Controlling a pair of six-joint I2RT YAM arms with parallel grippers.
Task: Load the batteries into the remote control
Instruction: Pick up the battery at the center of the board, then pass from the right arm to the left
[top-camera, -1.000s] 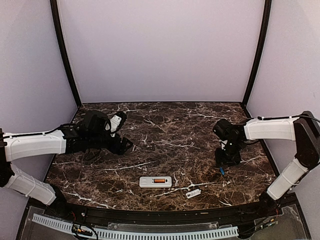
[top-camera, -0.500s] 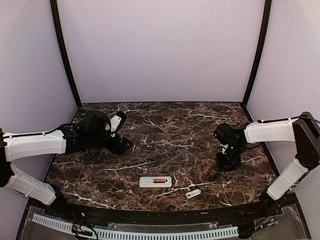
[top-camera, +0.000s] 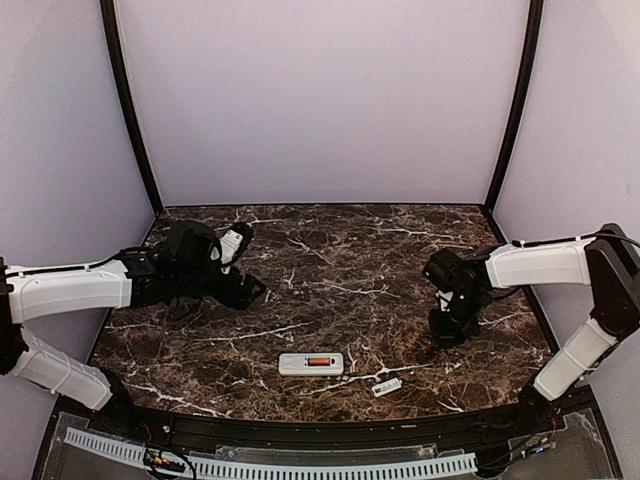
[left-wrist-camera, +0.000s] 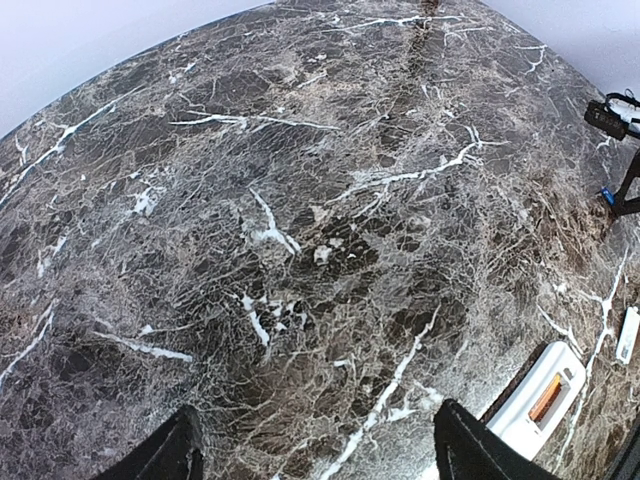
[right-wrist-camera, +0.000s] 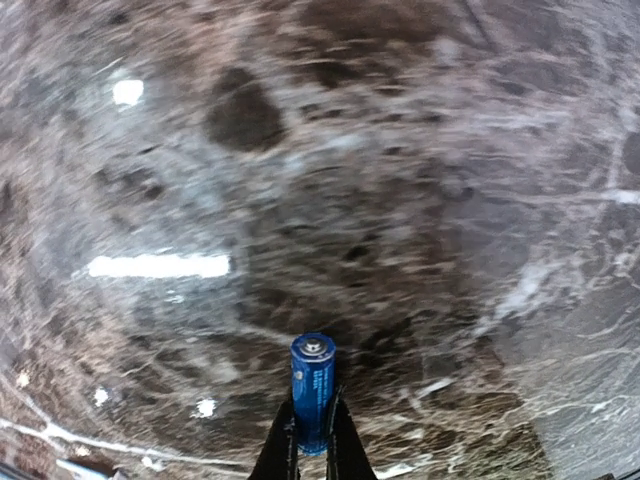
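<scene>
The white remote control (top-camera: 311, 364) lies near the table's front edge, back side up, with the orange battery (top-camera: 319, 361) in its open bay. The left wrist view shows the remote (left-wrist-camera: 520, 415) and the orange battery (left-wrist-camera: 545, 397) at lower right. My right gripper (right-wrist-camera: 312, 408) is shut on the blue battery (right-wrist-camera: 313, 372), which points away from the camera just above the marble. From above, the right gripper (top-camera: 447, 333) is low at the right and hides that battery. My left gripper (top-camera: 250, 290) hovers open at the left, its fingertips (left-wrist-camera: 180, 445) wide apart with nothing between them.
A small loose white cover piece (top-camera: 387, 386) lies right of the remote by the front edge and shows again as the cover piece (left-wrist-camera: 629, 333) in the left wrist view. Black posts (top-camera: 128, 110) and pale walls ring the dark marble table (top-camera: 340, 260).
My right gripper dropped onto the blue battery, closed on it and shifted slightly toward the front edge. The left arm and the remote have not moved.
</scene>
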